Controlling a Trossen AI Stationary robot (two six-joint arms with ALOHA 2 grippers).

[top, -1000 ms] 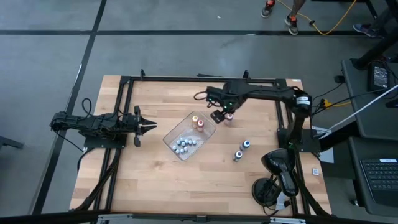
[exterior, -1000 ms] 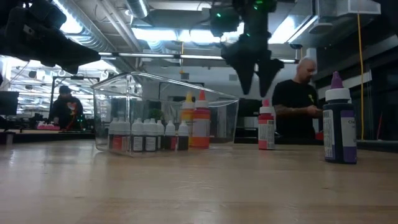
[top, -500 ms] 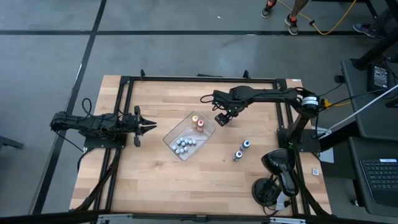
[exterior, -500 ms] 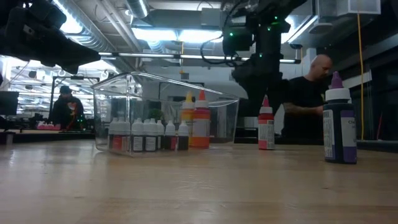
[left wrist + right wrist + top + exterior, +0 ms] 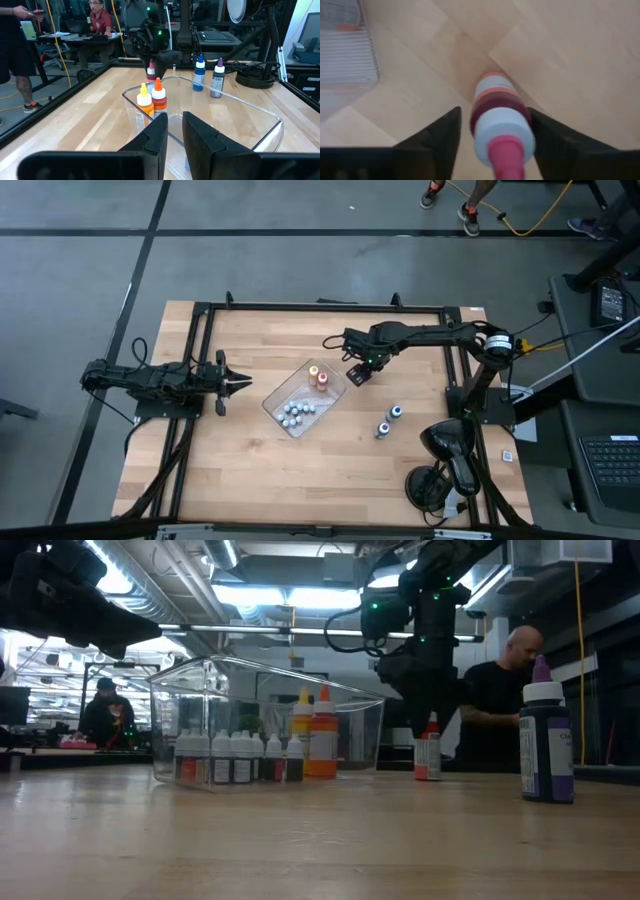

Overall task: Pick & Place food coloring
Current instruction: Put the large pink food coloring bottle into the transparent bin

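Observation:
A food coloring bottle with a red cap and white body stands upright on the wooden table, just right of the clear tray. My right gripper points down over it, open, one finger on each side of its top. In the high view the gripper hides the bottle. The tray holds an orange bottle, a yellow one and several tiny pale bottles. My left gripper waits shut at the table's left, pointing level at the tray. My right gripper comes from above with a finger on either side of the bottle's shoulder, below the red cap. A thin gap shows beside that finger. Whether the other finger touches the bottle, I cannot tell. The bottle stands upright on the table.
A blue-capped bottle and a purple-capped one stand on the table near its right side, closer to the near edge than the gripper. People move in the room beyond the far edge. Bare wood lies along the near edge.
My right gripper has come down from above the red-capped bottle until its fingers flank the bottle's top, drifting slightly toward the near edge. The bottle has stayed upright in its place.

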